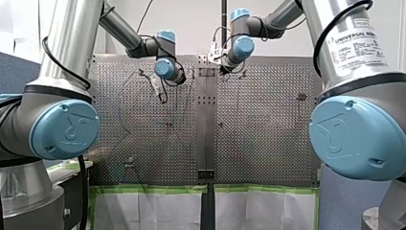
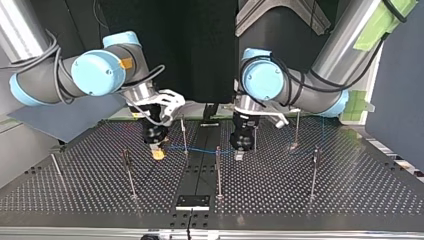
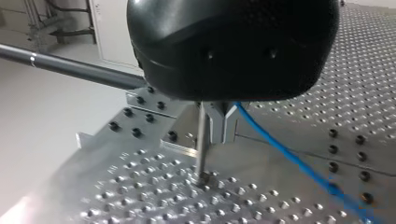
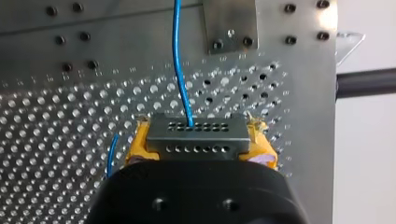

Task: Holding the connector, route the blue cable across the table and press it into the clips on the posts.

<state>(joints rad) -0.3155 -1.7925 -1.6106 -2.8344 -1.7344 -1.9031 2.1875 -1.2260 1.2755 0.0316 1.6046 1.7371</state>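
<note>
Left of centre in the top view, the right pincer [image 2: 158,150] clamps the connector [image 4: 196,136]; the blue cable [image 4: 176,46] runs rightward to the left pincer [image 2: 239,153], whose grip is unclear. Excess tension could yank the connector loose.

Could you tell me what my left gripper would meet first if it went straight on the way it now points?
Probably the perforated table: my left gripper points down at it, close beside a thin post, which it looks set to pass, though depth is unclear.
</note>
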